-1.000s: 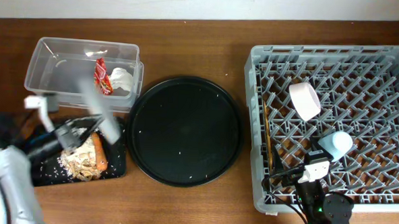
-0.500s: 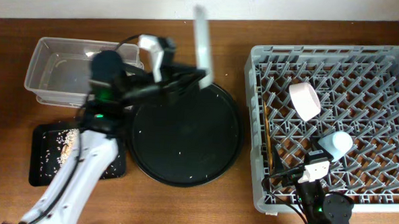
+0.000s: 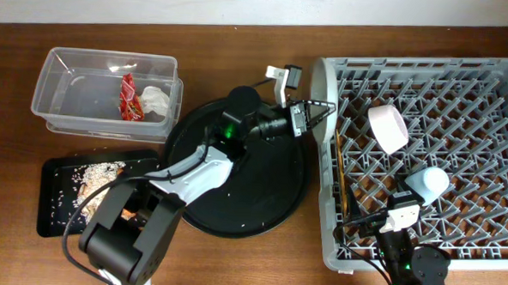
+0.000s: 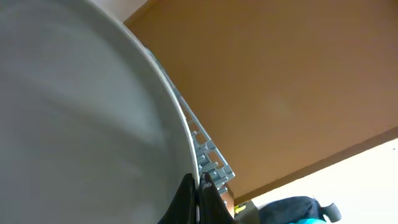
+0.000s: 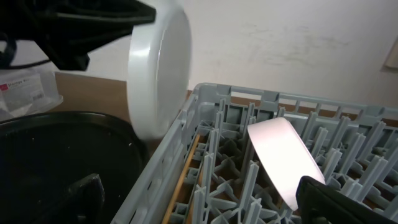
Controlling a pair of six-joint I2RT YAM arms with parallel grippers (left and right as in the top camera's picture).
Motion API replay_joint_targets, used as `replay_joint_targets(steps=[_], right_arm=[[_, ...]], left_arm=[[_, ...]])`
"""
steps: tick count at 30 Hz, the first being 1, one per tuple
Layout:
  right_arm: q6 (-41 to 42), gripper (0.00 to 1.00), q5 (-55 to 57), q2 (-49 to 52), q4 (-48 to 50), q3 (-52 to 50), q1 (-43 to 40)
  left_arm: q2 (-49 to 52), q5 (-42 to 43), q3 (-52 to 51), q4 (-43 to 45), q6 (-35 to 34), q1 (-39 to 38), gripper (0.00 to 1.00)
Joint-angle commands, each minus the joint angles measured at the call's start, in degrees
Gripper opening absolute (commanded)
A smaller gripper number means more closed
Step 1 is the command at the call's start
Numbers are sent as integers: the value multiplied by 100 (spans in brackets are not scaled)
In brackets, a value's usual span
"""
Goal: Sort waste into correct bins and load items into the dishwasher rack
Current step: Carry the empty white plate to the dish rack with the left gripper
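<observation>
Round white plate [image 3: 322,77] is up on edge at the left wall of the dishwasher rack [image 3: 463,74], over the gap btwn rack and large round black tray [image 3: 235,193]; left gripper [image 3: 315,112] is clamped on its rim, dark fingers [image 4: 194,200] pinching the edge in the left wrist view; left arm reaches across the round tray to get there. Right gripper [image 5: 211,202] sits low at the rack's near side, fingers wide apart w/ nothing btwn them. In the rack: pale pinkish bowl [image 3: 387,128] tilted on the pegs, light-blue cup [image 3: 427,183] nearer the right arm, chopsticks [image 3: 339,176] lying along the left wall. Clear tub [image 3: 62,108] at far left holds the red wrapper [image 3: 130,98] and white tissue [image 3: 156,102], touching each other; flat black tray [image 3: 51,220] in front of it carries scattered rice [image 3: 94,170], partly hidden by the left arm.
</observation>
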Motion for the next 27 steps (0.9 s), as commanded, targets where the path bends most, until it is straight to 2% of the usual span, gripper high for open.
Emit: replay_joint_targets(steps=[1, 3, 8, 13, 15, 20, 25, 26, 27], right_arm=[[-20, 98, -48, -37, 0, -46, -37], [-20, 98, -48, -37, 0, -46, -37], [-20, 98, -48, -37, 0, -46, -37], [-22, 98, -48, -37, 0, -46, -37], [-20, 98, -48, -37, 0, -46, -37], [-20, 98, -50, -37, 0, -46, -37], [-20, 98, -48, -37, 0, -46, -37], [-20, 98, -48, -37, 0, -46, -37], [-20, 98, -50, -37, 0, -46, -37]], left_arm=[[149, 90, 225, 59, -197, -61, 0], [166, 219, 227, 118, -197, -61, 0], [164, 726, 490, 1021, -195, -50, 0], [164, 883, 892, 990, -195, -61, 0], [166, 837, 890, 743, -195, -61, 0], [216, 330, 890, -577, -190, -151, 0], [372, -175, 887, -1303, -125, -254, 0], [378, -173, 887, -1320, -17, -254, 5], [376, -170, 890, -1316, 168, -254, 14]])
